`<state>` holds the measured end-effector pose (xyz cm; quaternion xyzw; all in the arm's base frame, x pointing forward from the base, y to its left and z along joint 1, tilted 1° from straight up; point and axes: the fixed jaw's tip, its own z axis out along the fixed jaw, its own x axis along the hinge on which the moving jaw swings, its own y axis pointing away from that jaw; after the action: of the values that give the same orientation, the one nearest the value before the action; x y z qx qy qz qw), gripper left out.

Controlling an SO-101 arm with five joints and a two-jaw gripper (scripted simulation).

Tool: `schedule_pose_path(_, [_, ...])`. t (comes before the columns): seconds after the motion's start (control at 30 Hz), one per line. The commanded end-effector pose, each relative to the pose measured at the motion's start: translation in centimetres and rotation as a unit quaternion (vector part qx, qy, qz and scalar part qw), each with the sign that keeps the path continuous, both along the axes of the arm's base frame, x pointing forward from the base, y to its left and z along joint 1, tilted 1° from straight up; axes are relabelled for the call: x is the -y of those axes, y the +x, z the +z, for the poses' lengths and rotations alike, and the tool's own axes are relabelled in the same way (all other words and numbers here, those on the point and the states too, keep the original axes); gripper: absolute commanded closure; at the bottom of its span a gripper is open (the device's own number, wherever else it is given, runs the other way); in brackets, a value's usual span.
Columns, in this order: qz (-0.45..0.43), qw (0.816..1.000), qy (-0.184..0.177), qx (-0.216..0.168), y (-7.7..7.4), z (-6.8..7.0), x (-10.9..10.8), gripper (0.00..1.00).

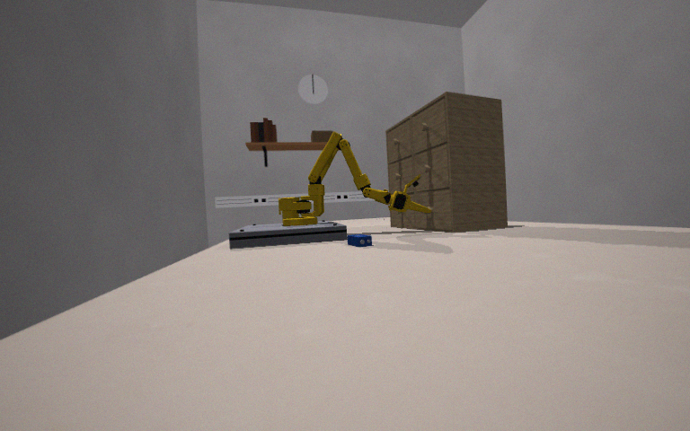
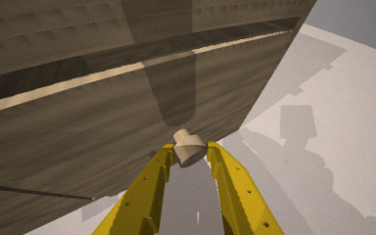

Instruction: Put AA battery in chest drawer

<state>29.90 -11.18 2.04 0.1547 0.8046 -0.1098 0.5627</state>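
Observation:
My gripper point(image 1: 427, 209) point(image 2: 190, 153) is shut on the pale round knob point(image 2: 190, 146) of a bottom-row drawer point(image 2: 87, 137) of the wooden chest point(image 1: 476, 160). In the exterior view this is the column nearer the camera. The yellow fingers clasp the knob from both sides in the wrist view. The drawer front fills most of that view, with a dark gap and a light strip along its top edge. I cannot tell how far out the drawer stands. The AA battery shows in neither view.
A small blue block point(image 1: 359, 240) lies on the table just right of the arm's grey base plate point(image 1: 287, 233). The chest's other drawers look shut. A wall shelf with books point(image 1: 285, 144) hangs behind the arm.

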Motion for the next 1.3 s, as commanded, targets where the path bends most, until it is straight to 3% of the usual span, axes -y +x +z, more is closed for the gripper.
schedule_pose_path(0.0, [0.005, 1.0, -0.002, 0.003, 0.25, 0.15, -0.21, 1.0])
schedule_pose_path(0.33, [0.001, 1.0, 0.0, 0.003, 0.05, 0.16, -0.05, 1.0])
schedule_pose_path(1.27, [0.001, 1.0, 0.0, 0.003, 0.05, 0.16, -0.05, 0.81])
